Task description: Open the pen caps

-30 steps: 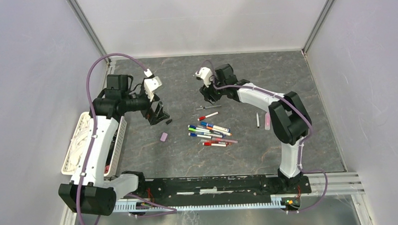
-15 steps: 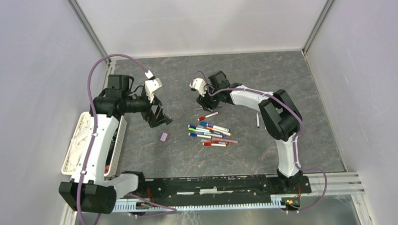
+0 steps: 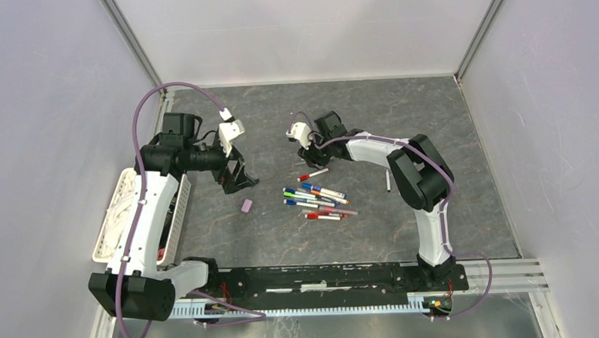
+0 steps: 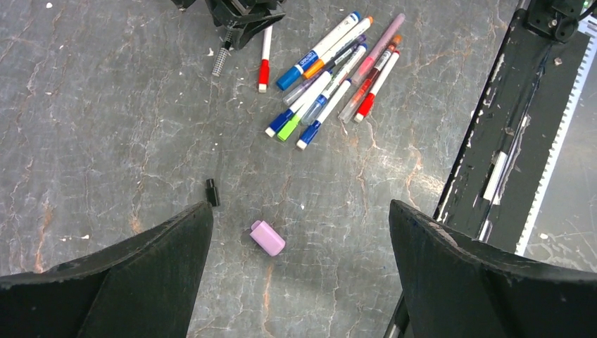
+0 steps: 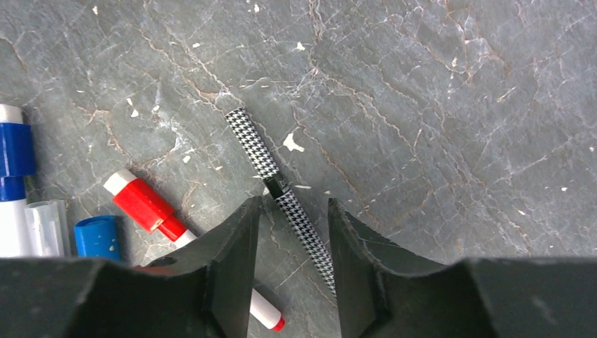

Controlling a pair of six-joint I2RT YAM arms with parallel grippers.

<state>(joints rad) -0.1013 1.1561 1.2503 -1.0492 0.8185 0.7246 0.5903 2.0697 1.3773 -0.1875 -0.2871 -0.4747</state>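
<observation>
A houndstooth pen (image 5: pixel 255 144) with a black band at mid-length lies on the table (image 5: pixel 457 105) between the right gripper's (image 5: pixel 293 208) jaws, which are slightly parted and not closed on it; one finger hides its lower end. Beside it lies a red-capped marker (image 5: pixel 141 201). The left gripper (image 4: pixel 299 209) gapes wide above a loose lilac cap (image 4: pixel 267 237) and a tiny black cap (image 4: pixel 212 192). The other pens (image 4: pixel 331 67) lie heaped, coloured ends showing

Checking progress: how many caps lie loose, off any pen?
2: a lilac cap below the left hand; a small black cap beside it. Others may hide among the piled pens.
</observation>
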